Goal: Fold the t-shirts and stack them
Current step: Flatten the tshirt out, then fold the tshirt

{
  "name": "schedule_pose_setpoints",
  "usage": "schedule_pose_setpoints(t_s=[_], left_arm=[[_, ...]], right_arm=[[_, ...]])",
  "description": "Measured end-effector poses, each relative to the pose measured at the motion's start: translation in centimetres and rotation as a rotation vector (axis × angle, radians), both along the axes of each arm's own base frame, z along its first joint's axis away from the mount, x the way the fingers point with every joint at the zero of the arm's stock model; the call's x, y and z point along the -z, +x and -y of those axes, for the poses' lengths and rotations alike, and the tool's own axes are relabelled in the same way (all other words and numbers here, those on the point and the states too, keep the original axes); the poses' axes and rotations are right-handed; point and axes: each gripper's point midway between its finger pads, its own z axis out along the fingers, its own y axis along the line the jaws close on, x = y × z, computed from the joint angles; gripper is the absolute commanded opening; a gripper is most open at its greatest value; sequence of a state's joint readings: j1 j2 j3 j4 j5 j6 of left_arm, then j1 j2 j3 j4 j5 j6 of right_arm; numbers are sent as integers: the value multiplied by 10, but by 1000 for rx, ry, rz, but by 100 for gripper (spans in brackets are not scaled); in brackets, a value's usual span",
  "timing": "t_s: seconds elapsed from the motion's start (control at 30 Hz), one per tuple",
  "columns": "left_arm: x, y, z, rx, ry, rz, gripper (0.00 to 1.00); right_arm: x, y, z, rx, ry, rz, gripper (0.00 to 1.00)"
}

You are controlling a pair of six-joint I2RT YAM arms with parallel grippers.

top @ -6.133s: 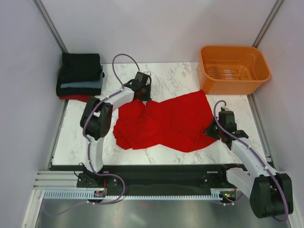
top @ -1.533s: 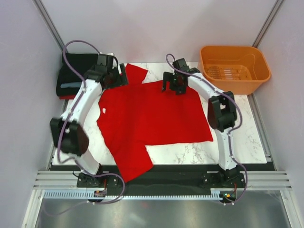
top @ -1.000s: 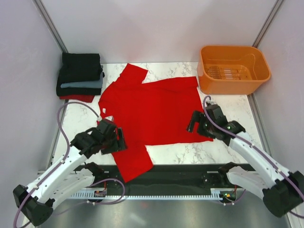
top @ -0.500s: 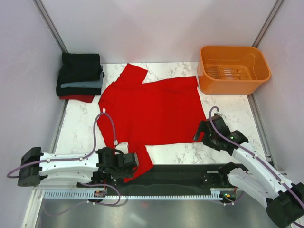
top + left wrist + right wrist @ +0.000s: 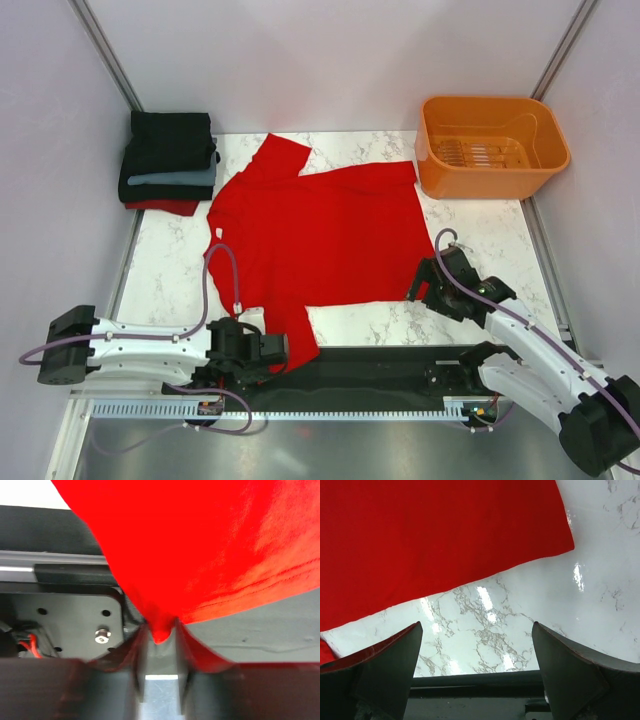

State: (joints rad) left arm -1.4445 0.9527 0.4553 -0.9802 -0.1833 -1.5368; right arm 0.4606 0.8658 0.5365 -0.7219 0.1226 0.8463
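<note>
A bright red t-shirt (image 5: 320,235) lies spread flat on the marble table, one sleeve hanging over the near edge. My left gripper (image 5: 283,350) sits low at that edge, closing on the tip of this sleeve; in the left wrist view the red cloth (image 5: 200,545) comes to a point between the narrow jaws of the left gripper (image 5: 160,635). My right gripper (image 5: 420,285) hovers open just off the shirt's near right corner, nothing between its fingers. The right wrist view shows the shirt's hem (image 5: 435,535) beyond the right gripper (image 5: 476,627). Folded black, slate-blue and red t-shirts (image 5: 168,160) are stacked at the back left.
An orange plastic basket (image 5: 490,145) stands at the back right. Bare marble (image 5: 600,580) lies right of the shirt. The black mounting rail (image 5: 400,362) runs along the table's near edge, under both arms.
The left gripper's jaws are closing on the sleeve tip at the near edge. The right gripper has edged slightly toward the shirt's corner and has opened.
</note>
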Motion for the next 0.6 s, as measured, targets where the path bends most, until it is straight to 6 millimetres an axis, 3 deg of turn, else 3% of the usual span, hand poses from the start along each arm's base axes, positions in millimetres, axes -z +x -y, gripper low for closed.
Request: schedule_pose_setpoints(t_s=[0.1, 0.27, 0.6], left_arm=[[0, 0, -1, -1, 12, 2, 11], [-3, 5, 2, -2, -24, 29, 3], [-29, 36, 21, -36, -208, 208, 2]], right_arm=[[-1, 3, 3, 12, -13, 16, 98], [-6, 8, 9, 42, -33, 54, 98], [0, 19, 36, 229, -83, 62, 92]])
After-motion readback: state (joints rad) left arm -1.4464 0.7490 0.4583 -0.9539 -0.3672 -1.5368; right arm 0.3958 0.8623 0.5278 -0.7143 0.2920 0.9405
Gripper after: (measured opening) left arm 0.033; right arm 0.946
